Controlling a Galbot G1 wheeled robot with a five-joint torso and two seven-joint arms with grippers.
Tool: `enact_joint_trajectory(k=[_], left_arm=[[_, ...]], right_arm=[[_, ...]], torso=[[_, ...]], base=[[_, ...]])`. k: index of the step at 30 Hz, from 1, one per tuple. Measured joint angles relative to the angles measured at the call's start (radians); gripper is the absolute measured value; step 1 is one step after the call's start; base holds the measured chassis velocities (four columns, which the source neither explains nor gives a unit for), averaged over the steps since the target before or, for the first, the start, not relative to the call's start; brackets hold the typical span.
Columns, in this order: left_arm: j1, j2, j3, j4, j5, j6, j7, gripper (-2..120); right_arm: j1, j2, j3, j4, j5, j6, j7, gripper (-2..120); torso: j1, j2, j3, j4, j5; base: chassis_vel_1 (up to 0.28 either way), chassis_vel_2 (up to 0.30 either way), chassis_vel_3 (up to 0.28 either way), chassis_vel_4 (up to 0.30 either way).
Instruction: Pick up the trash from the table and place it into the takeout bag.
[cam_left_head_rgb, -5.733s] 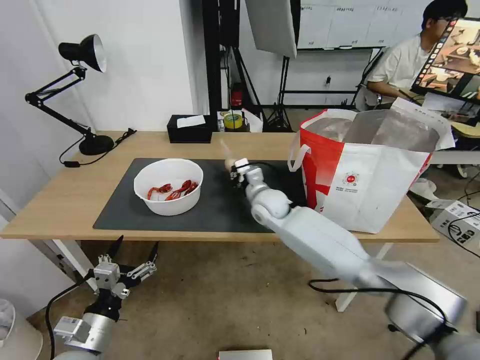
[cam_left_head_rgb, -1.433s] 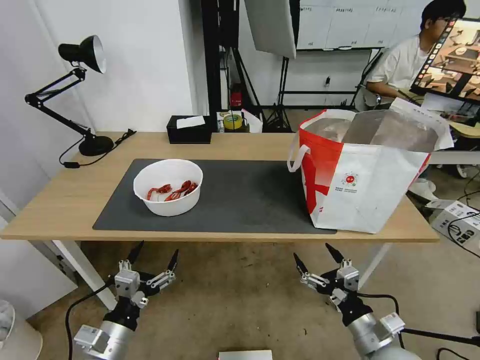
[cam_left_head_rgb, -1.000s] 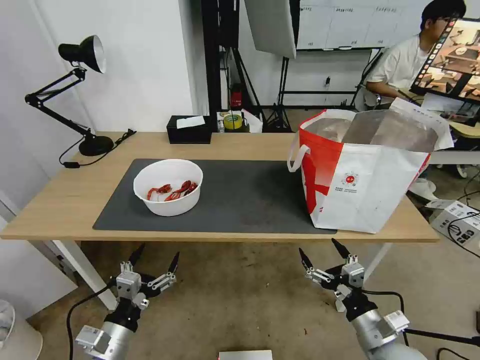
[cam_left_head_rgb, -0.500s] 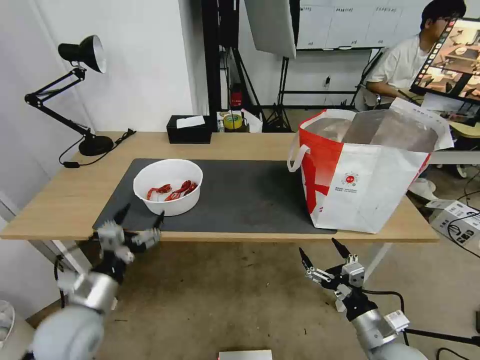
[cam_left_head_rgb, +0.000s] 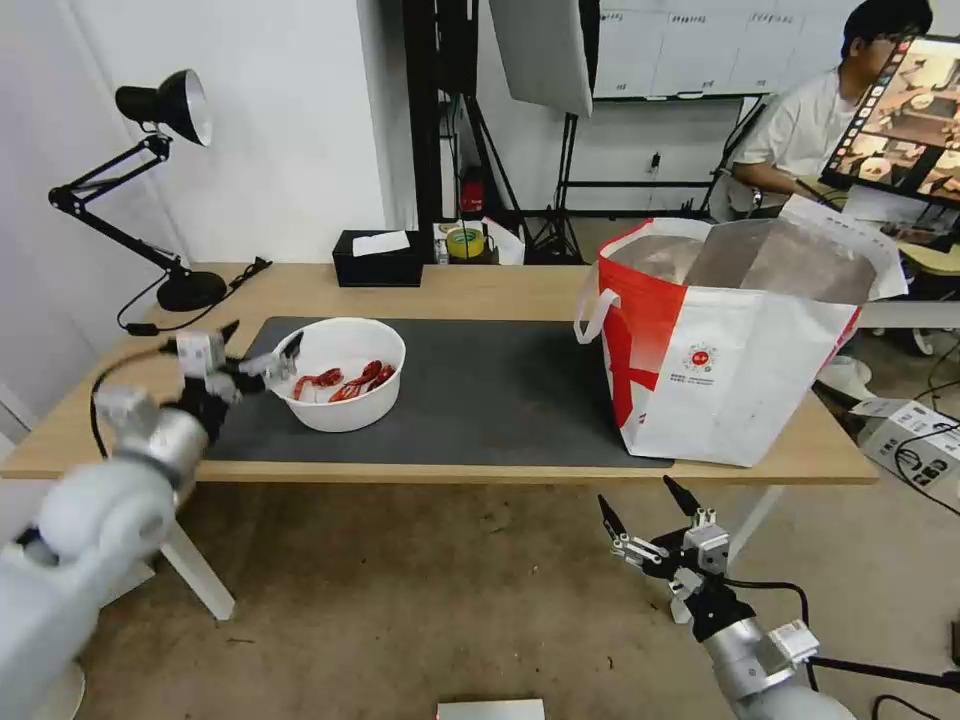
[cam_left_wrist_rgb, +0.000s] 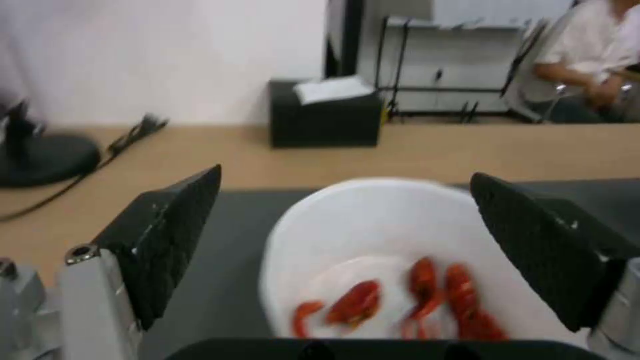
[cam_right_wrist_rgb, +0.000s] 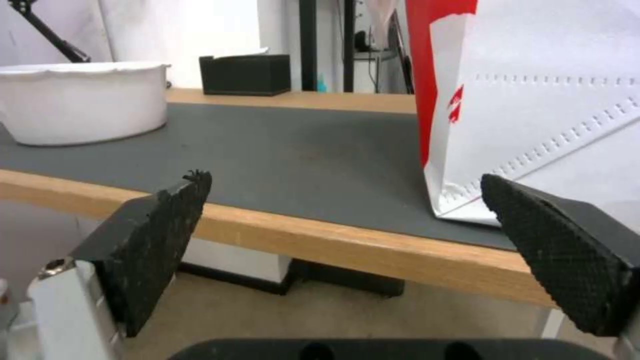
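A round white bowl (cam_left_head_rgb: 337, 386) with a smooth wall and slightly wavy rim was seen on the dark grey mat (cam_left_head_rgb: 480, 400), toward the mat's left end; glossy red crayfish shells (cam_left_head_rgb: 345, 381) were lying in its bottom. The mat, flat and matte, was laid on the light-wood table (cam_left_head_rgb: 130, 400). At the table's right end the takeout bag (cam_left_head_rgb: 730, 350) was found standing upright and open, boxy in shape, with white and red panels, a silver foil lining, a white strap handle (cam_left_head_rgb: 592, 312) and a small round red logo (cam_left_head_rgb: 701, 359).

The left gripper (cam_left_head_rgb: 258, 354) was held over the left side of the mat, just beside the bowl's left rim, with its fingers spread wide and nothing between them. The right gripper (cam_left_head_rgb: 652, 512) was held below the table's front edge, in front of the bag, likewise spread and empty.

In the left wrist view the bowl (cam_left_wrist_rgb: 400, 260) was framed between the two black textured pads (cam_left_wrist_rgb: 175, 235) (contact with the rim could not be judged), and a black tissue box (cam_left_wrist_rgb: 325, 117) was visible behind it. In the right wrist view the table's wooden edge (cam_right_wrist_rgb: 347, 245), the mat's surface and the perforated seams of the bag's white wall (cam_right_wrist_rgb: 553, 115) were shown from low down, with the bowl (cam_right_wrist_rgb: 83, 100) seen side-on.
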Motion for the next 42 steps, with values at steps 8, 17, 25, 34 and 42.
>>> enact_joint_trajectory(k=[8,17,25,34,42], left_arm=[[-0.201,0.038,0.108,0.195,-0.259,0.250,0.028,100],[-0.371,0.003,0.228,0.287,-0.359,0.414,-0.012,100],[-0.483,-0.036,0.322,0.334,-0.390,0.513,-0.107,100],[-0.564,-0.067,0.387,0.358,-0.426,0.521,-0.185,100],[-0.593,-0.073,0.420,0.374,-0.452,0.518,-0.211,99]], right_arm=[[0.000,0.000,0.000,0.000,0.000,0.000,0.000,100],[0.000,0.000,0.000,0.001,0.000,-0.001,0.000,100],[0.000,0.000,0.000,0.001,0.000,-0.001,0.000,100],[0.000,0.000,0.000,0.001,0.000,-0.001,0.000,100],[0.000,0.000,0.000,0.001,0.000,-0.001,0.000,100]], torso=[[0.000,0.000,0.000,0.0001,0.0000],[0.000,0.000,0.000,-0.0001,0.0001],[0.000,0.000,0.000,0.0000,0.0000],[0.000,0.000,0.000,0.0000,0.0002],[0.000,0.000,0.000,0.0001,0.0001]], base=[[0.000,0.000,0.000,0.000],[0.000,0.000,0.000,0.000],[0.000,0.000,0.000,0.000],[0.000,0.000,0.000,0.000],[0.000,0.000,0.000,0.000]])
